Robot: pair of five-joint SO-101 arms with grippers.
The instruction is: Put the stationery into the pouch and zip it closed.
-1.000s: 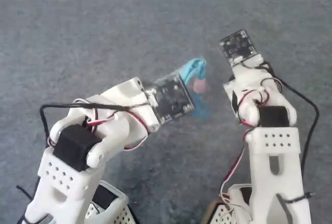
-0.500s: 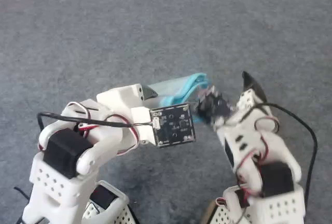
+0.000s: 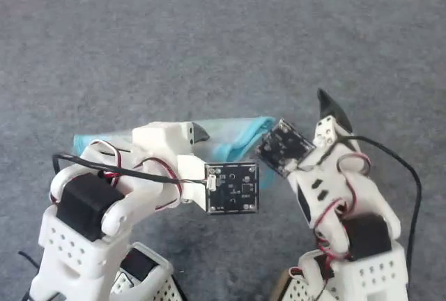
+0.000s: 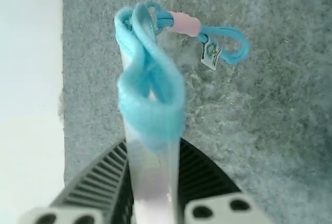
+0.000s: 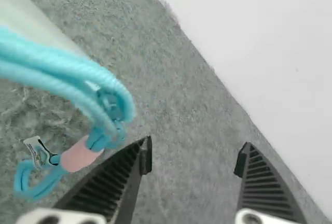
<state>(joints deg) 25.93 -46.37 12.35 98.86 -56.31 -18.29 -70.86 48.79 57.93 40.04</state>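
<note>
Left pincer (image 4: 153, 143) is clamped on the pouch (image 3: 237, 134), a see-through one edged in light blue, with one ribbed black finger on each flat side. From that arm's wrist camera the pouch is seen edge-on, its blue zip band (image 4: 150, 94) facing the lens and running straight away from the pincer. From the high view its long axis lies across the bench (image 3: 209, 50) from side to side. One blue-trimmed end sits under the left arm and the other points toward the right arm. Whether it rests on the grey surface or hangs just above it I cannot tell.

At the far end of the zip band a light blue pull cord (image 5: 98, 99) trails off. It carries a pink bead (image 4: 184, 24), then a small white tag (image 4: 211, 57), and ends in a loop hanging in the air.

Right pincer (image 5: 196, 146) is spread wide with nothing between its fingers. It sits just beside the cord and bead at the pouch's right end, not touching them.
</note>
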